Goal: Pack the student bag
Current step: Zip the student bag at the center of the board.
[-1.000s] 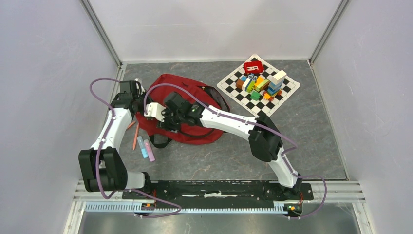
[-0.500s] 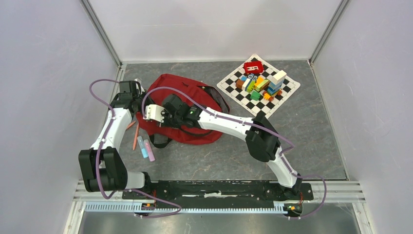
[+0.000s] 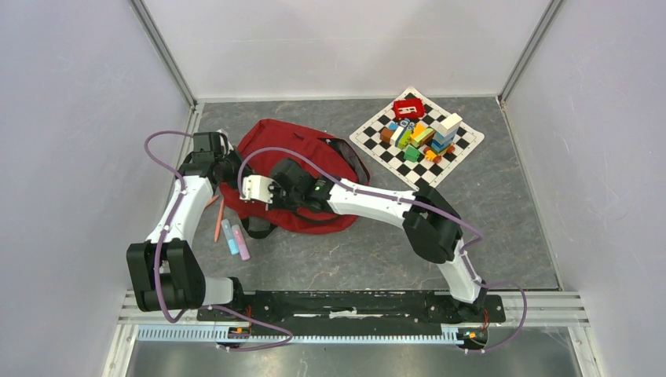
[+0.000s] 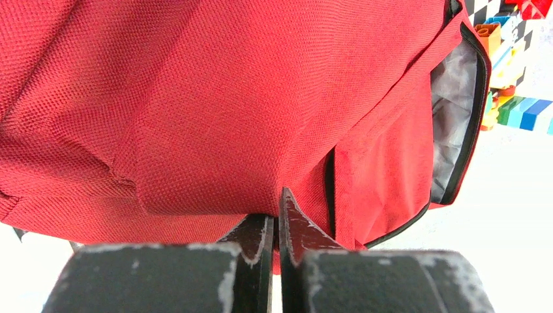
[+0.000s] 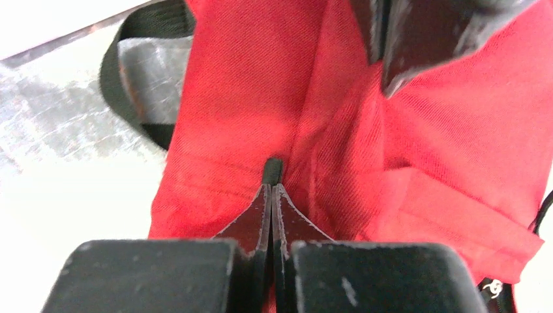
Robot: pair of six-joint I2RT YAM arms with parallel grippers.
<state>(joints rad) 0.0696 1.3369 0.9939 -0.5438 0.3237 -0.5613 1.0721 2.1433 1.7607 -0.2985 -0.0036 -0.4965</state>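
Student bag lies flat on the grey table, left of centre and towards the far side, with its black straps trailing at the near edge. In the left wrist view the bag's red fabric fills nearly the whole picture. A pocket mouth stands open at the right and shows the grey lining inside a black zip edge. The left gripper is at the bag's left rim. Its fingers are drawn tight together on the lower hem, with a sliver of red cloth showing between them, so I read it as pinching a fold of the bag. The right gripper sits over the bag's near-left part, fingers pressed flat against each other with no gap. A small black tab pokes up right at their tips, against a crease in the red fabric; I cannot tell whether the tab is actually nipped. A black strap loop lies on the table to the left of that crease. Nearer the arm bases, just beside the bag, lie orange pencils and two highlighters. Close beside the bag, to its right, is a chequered mat piled with coloured blocks.
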